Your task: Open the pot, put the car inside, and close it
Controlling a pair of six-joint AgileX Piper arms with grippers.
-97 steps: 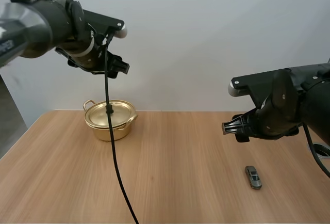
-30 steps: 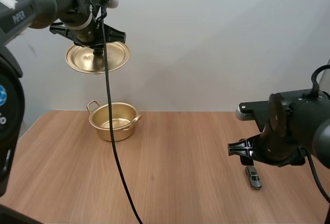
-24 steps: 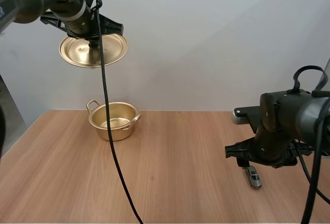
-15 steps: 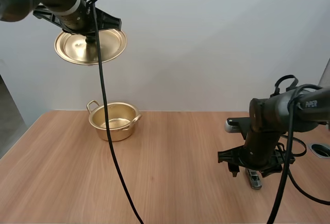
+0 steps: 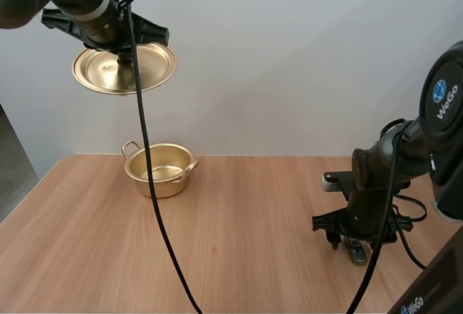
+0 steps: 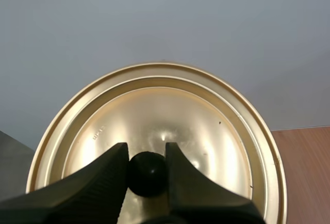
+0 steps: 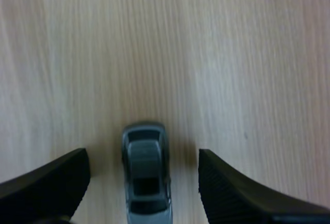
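Now the left gripper [image 6: 146, 150] stands clamped on the round black knob [image 6: 147, 175] of the shallow golden metal lid [image 6: 206, 126], with the open golden two-handled pot [image 5: 160, 182] well below it; the lid sits slightly farther left than half a second ago. The right gripper [image 7: 143, 154], fingers wide apart, has sunk to the wooden table [image 5: 239, 220]. The small grey toy car [image 7: 146, 180] lies between its tips, touching neither.

Car [image 7: 146, 175] rear out of frame
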